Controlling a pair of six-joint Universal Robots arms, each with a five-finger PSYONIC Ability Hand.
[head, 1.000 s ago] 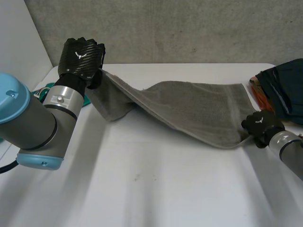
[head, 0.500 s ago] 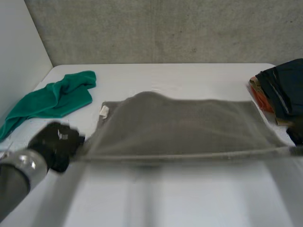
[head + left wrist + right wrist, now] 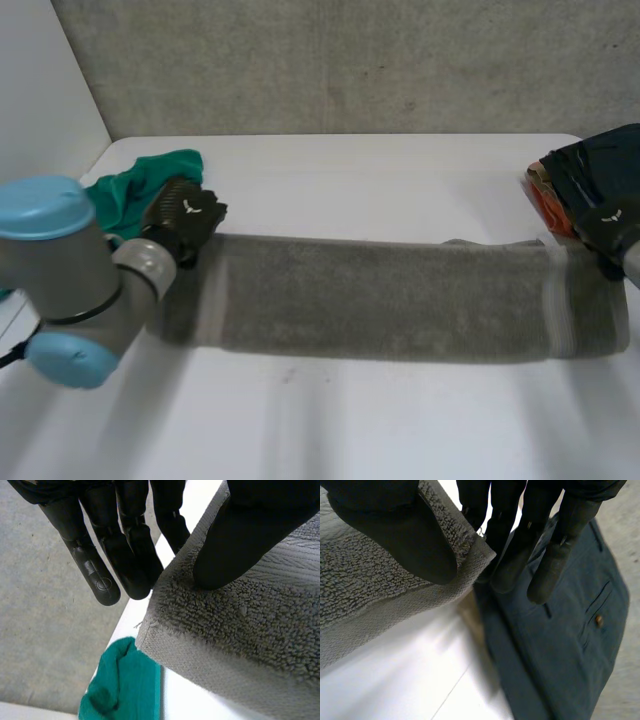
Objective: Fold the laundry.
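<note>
The left robot hand [image 3: 239,539], glossy black, pinches one corner of the grey towel [image 3: 260,625], its thumb pressed into the looped pile on top and its straight fingers [image 3: 131,555] beneath the edge. The right robot hand [image 3: 400,527] does the same at the opposite end, thumb on the terry, fingers [image 3: 517,555] under the flat woven hem.

Between the two hands the towel [image 3: 380,298] stretches across the white counter [image 3: 350,420] as one long, narrow band, thick and nubbly. Just behind the left robot hand [image 3: 186,216] lies a crumpled green cloth [image 3: 135,185]. Beside the right robot hand [image 3: 612,226] sit smooth dark trousers [image 3: 590,170] with a buttoned pocket, at the counter's edge.

Half a second ago the towel was a broad sheet with its near edge drawn towards the camera. Now both hands are farther back and the sheet has narrowed slightly in depth.
</note>
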